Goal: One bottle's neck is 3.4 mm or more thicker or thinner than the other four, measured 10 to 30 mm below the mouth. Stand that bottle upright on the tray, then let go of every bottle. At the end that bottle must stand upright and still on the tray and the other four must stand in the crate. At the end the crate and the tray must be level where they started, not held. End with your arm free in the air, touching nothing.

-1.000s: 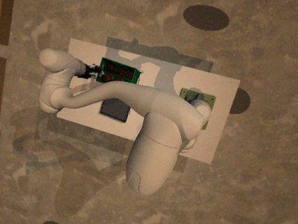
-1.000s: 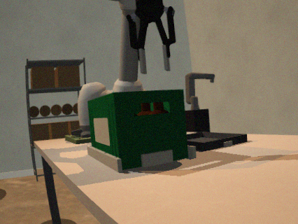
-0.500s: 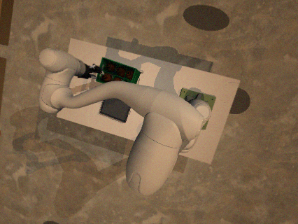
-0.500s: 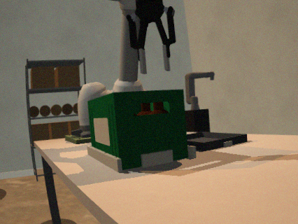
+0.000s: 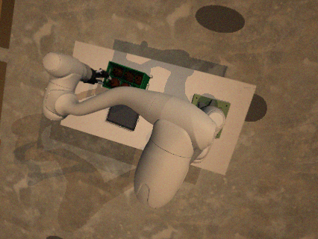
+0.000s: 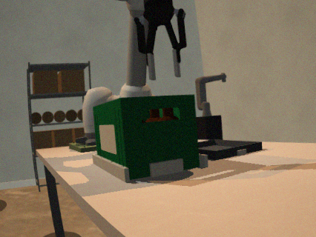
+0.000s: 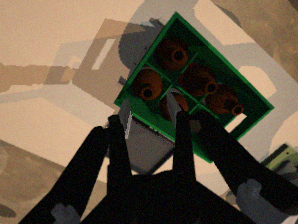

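- Bottles point(image 7: 147, 85), brown and five in number, stand inside the green crate point(image 6: 148, 148), each in its own cell of the divider grid; only their mouths and shoulders show from above, and which one has the odd neck cannot be told.
- The gripper point(image 6: 163, 69) hangs above the crate, clear of its top rim, with its fingers partly apart and nothing between them.
- In the wrist view the two pale fingertips point down toward the crate's near edge, one over the rim and the other over the bottle point(image 7: 176, 106) in the near cell.
- The gripper's black linkages fill the lower part of the wrist view and hide part of the crate's near walls.
- The crate sits level on a grey base on the table point(image 6: 222, 200); a slot in its side wall shows brown glass within.
- The dark tray point(image 6: 231, 148) lies flat on the table just beside the crate, on the side away from the table's near-left corner, and carries no bottle.
- The white arm point(image 5: 123, 98) reaches across the table over the tray toward the crate; its foot stands on a green base plate point(image 5: 197, 99) well apart from the crate.
- Behind the crate, off the table, stands a metal shelf rack point(image 6: 29, 111) with boxes and round ends on it.
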Controlling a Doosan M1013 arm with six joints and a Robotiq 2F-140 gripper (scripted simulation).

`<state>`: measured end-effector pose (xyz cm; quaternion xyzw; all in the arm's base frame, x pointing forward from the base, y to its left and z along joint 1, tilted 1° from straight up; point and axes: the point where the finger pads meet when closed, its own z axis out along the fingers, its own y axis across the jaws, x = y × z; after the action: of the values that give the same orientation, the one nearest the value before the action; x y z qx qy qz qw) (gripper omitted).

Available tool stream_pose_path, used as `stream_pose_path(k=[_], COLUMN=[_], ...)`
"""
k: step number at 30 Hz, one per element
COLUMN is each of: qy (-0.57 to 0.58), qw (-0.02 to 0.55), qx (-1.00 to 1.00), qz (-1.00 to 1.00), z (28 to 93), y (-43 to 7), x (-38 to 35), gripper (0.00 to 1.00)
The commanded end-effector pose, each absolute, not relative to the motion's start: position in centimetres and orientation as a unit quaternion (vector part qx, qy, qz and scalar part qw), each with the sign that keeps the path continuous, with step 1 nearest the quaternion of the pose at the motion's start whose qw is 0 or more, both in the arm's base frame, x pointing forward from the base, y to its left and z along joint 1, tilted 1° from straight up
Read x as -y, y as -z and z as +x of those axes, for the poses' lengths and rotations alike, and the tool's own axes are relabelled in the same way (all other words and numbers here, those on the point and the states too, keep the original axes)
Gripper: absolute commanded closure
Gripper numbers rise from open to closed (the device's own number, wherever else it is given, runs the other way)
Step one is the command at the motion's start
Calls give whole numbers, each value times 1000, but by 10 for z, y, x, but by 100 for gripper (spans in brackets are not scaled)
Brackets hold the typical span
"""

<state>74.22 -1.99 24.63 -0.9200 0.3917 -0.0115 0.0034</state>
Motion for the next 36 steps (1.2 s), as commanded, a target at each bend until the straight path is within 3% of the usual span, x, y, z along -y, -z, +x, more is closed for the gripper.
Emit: stream_pose_path(k=[1, 36], qy=[12, 12], qw=[4, 4], qx=[-392, -392], qz=[-920, -920], z=[742, 743], y=[-243, -209], x=[20, 20], gripper=[62, 62])
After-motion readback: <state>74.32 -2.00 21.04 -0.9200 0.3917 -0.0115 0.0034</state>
